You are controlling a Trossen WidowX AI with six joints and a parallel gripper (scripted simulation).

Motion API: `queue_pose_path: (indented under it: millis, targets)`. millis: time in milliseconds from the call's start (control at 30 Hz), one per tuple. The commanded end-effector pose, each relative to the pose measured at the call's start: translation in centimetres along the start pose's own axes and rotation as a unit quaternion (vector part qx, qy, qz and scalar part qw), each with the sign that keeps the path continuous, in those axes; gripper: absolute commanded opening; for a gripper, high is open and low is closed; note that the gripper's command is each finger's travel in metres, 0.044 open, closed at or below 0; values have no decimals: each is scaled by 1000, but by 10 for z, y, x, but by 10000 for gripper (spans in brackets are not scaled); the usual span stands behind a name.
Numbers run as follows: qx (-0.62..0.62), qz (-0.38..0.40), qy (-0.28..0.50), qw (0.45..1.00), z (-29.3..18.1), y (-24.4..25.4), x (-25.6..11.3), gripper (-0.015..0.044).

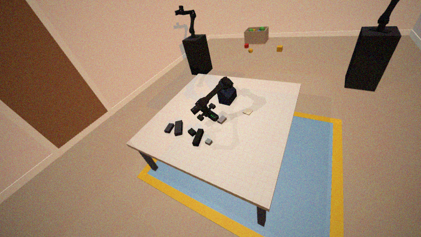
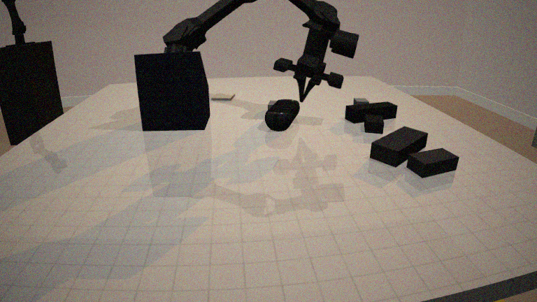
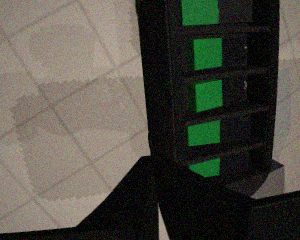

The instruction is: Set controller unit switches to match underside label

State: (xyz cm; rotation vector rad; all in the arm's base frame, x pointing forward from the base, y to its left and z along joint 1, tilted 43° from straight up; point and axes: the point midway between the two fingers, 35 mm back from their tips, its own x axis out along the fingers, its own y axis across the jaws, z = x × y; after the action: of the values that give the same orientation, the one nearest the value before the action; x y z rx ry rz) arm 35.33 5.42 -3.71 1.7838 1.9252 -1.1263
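The dark grey controller unit (image 1: 213, 116) (image 2: 282, 115) (image 3: 159, 75) sits on the bench with its rocker side up. In the wrist view several green rocker ends (image 3: 208, 53) form a column, with the dark ends to their right. Which ends are pressed down is not clear, and the top of the unit is cut off by the frame. The label on the underside is hidden. My gripper (image 2: 302, 100) (image 3: 151, 165) is shut and empty, pointing down. Its tips are just above the unit's height in the exterior view, near the unit's right end. I cannot tell whether they touch it.
A grey block (image 1: 221, 119) (image 2: 271, 103) (image 3: 274, 181) lies close beside the unit. Several dark blocks (image 1: 178, 128) (image 2: 398, 146) and a small light grey block (image 1: 208, 141) (image 2: 360, 101) lie farther out. A flat beige piece (image 1: 247, 111) (image 2: 222, 96) lies near the arm's dark base (image 1: 227, 96) (image 2: 172, 91).
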Motion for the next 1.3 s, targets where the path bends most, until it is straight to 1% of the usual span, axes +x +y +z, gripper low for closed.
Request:
queue_pose_path:
  millis: [0,467,1000,1267]
  targets:
    - [4,26,-1,1000,11,-7,-2,0]
    - [6,131,-2,991,51,-46,6,0]
    - [13,250,-4,968,81,-110,22,0]
    - [13,254,-4,967,83,-112,23,0]
